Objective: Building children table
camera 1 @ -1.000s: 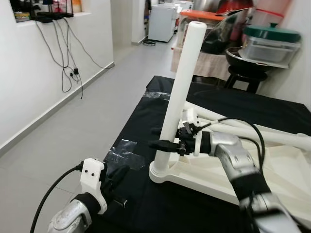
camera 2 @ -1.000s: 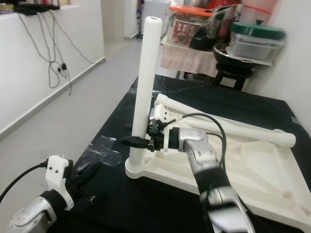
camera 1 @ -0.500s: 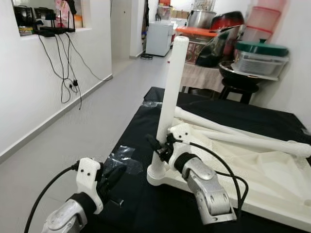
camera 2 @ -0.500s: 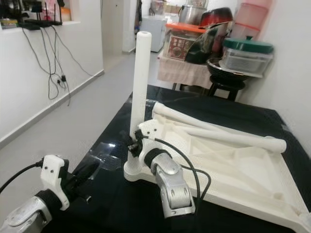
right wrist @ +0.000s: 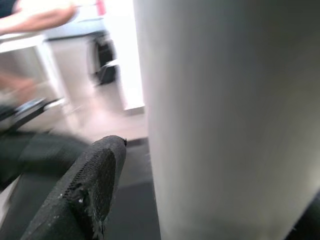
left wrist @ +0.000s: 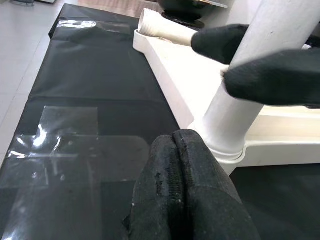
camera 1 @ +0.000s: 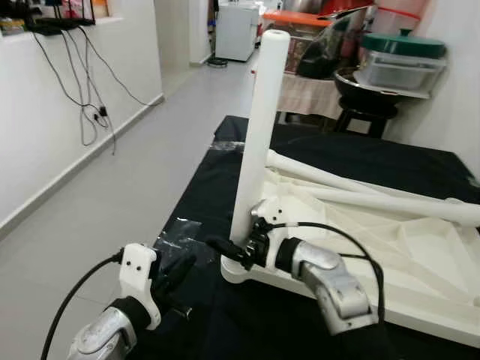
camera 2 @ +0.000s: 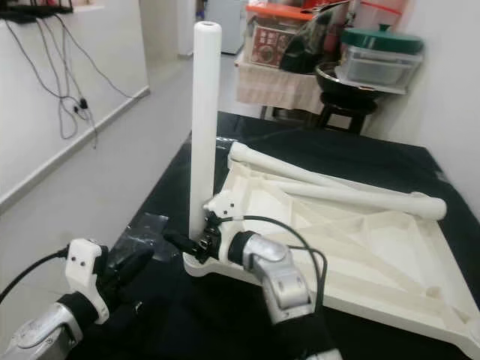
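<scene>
Currently right end effector (camera 1: 234,253) holds its open fingers around the upright white plastic table leg (camera 1: 255,127) just above its corner socket on the inverted white tabletop (camera 1: 390,255), atop the black-covered worktop (camera 1: 217,187). Left end effector (left wrist: 175,165) closed, empty, nearby. Likely seating step; next: twist/press home.

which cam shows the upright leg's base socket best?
Left wrist view: the upright leg meets its base socket close and unobstructed, right gripper around the leg just above. Eye views show the socket small. Right wrist view shows blurred leg surface.
</scene>
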You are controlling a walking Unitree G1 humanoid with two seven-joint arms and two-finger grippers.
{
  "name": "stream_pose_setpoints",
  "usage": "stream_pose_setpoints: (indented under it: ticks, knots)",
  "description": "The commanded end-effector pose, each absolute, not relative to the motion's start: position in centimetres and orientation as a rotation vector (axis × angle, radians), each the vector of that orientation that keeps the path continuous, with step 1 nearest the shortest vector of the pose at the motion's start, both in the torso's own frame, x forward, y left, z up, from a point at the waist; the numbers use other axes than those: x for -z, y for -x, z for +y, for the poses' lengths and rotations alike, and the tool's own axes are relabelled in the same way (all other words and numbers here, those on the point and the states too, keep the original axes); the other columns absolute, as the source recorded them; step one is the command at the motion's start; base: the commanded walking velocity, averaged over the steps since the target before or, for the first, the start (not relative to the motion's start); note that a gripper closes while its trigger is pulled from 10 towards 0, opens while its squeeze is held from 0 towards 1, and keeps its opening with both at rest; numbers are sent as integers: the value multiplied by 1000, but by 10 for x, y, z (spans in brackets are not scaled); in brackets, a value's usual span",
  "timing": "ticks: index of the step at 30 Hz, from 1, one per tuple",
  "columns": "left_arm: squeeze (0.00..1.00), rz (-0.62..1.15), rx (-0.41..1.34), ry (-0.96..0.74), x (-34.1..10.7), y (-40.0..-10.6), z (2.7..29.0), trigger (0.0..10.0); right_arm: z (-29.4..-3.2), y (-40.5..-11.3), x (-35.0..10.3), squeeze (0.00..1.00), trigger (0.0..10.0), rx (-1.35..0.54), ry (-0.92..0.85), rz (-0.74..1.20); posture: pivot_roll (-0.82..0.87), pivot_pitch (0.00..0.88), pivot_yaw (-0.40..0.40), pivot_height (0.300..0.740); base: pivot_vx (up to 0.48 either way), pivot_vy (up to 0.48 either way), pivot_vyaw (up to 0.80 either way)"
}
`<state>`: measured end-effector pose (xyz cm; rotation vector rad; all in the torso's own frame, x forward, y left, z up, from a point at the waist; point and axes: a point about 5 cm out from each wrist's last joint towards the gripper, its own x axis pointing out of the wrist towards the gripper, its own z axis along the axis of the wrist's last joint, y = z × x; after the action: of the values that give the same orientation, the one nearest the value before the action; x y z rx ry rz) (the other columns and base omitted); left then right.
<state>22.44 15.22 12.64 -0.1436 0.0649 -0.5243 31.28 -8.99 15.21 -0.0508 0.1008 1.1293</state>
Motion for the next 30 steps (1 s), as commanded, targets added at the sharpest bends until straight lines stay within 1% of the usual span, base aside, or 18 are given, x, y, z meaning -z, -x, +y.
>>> stream_pose_setpoints:
  ticks: [1, 7, 8, 15, 17, 19, 20, 23, 24, 25, 26, 27, 29, 30]
  knots:
    - [0, 75, 528, 147, -123, -224, 150, 10000, -90, -314, -147, 0, 10000, -1212, 46, 121, 135, 0, -108, 740, 0, 0, 0]
    - [0, 76, 527, 147, -122, -225, 149, 10000, -94, -325, -148, 0, 10000, -1293, 66, 157, 141, 0, -110, 740, 0, 0, 0]
    - [0, 76, 528, 148, -121, -225, 149, 10000, -95, -330, -150, 0, 0, -1308, 68, 162, 150, 0, -119, 740, 0, 0, 0]
    - [0, 75, 526, 150, -120, -225, 147, 10000, -99, -337, -152, 0, 0, -1310, 37, 147, 151, 0, -120, 740, 0, 0, 0]
    - [0, 74, 527, 152, -121, -224, 146, 10000, -106, -334, -148, 0, 0, -1318, 40, 161, 142, 0, -113, 740, 0, 0, 0]
    - [0, 74, 527, 152, -121, -224, 146, 10000, -106, -334, -148, 0, 0, -1318, 40, 161, 142, 0, -113, 740, 0, 0, 0]
    - [0, 73, 531, 155, -121, -223, 146, 10000, -114, -327, -142, 0, 0, -1298, 58, 174, 135, 0, -114, 740, 0, 0, 0]
    - [0, 73, 532, 155, -122, -223, 146, 10000, -117, -325, -139, 0, 0, -1265, 70, 179, 135, 0, -114, 740, 0, 0, 0]
    - [0, 72, 531, 155, -122, -222, 147, 10000, -114, -323, -133, 0, 0, -1167, 90, 185, 132, 0, -118, 740, 0, 0, 0]
    - [0, 72, 531, 155, -122, -222, 147, 10000, -114, -323, -133, 0, 0, -1167, 90, 185, 132, 0, -118, 740, 0, 0, 0]
    - [0, 72, 530, 153, -123, -222, 148, 10000, -103, -315, -115, 0, 0, -810, 15, 235, 115, 0, -114, 740, 0, 0, 0]
    - [0, 71, 528, 152, -124, -221, 150, 10000, -90, -299, -103, 0, 0, -649, -21, 284, 117, 0, -112, 740, 0, 0, 0]
    - [0, 71, 528, 152, -124, -221, 150, 10000, -90, -299, -103, 0, 0, -649, -21, 284, 117, 0, -112, 740, 0, 0, 0]
    - [0, 71, 527, 151, -124, -221, 151, 10000, -83, -289, -98, 0, 0, -546, -30, 300, 114, 0, -101, 740, 0, 0, 0]
